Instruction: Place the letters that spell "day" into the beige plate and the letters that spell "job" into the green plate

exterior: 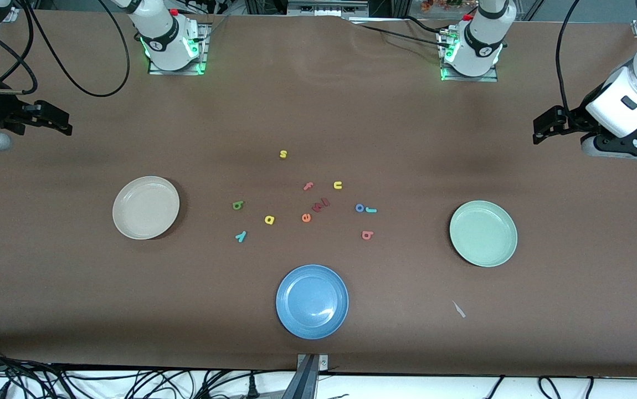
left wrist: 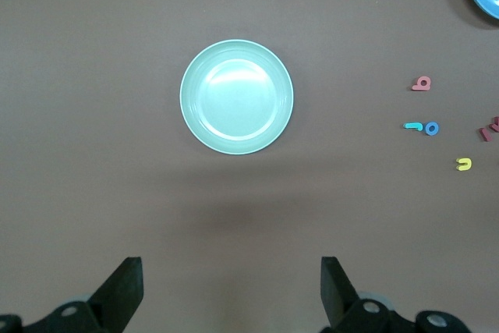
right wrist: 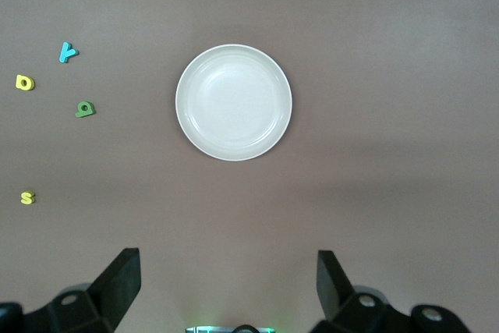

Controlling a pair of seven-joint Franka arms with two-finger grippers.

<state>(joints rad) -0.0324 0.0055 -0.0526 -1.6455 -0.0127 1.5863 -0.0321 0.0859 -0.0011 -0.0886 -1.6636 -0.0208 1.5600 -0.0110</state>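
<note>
Progress: nothing is placed yet; all six letters are seen on the bare table [exterior: 318, 111], and both target plates hold nothing.
Beige plate [exterior: 145, 207]: it is set toward the right arm's end of the table.
Green plate [exterior: 483, 233]: it is set toward the left arm's end.
Letters for "day": the green d [exterior: 238, 205], the yellow a [exterior: 269, 220] and the teal y [exterior: 241, 236] are grouped between the beige plate and the middle of the table.
Letters for "job": the teal j [exterior: 371, 210] is touching or just beside the blue o [exterior: 359, 208]; the pink b [exterior: 367, 235] is near them, nearer to the front camera.
Left gripper [left wrist: 231, 290]: it is held high above the table by the green plate, fingers spread, nothing is carried.
Right gripper [right wrist: 228, 286]: it is held high by the beige plate, fingers spread, nothing is carried.
Left to do: six pick-and-place moves are judged to remain.
</note>
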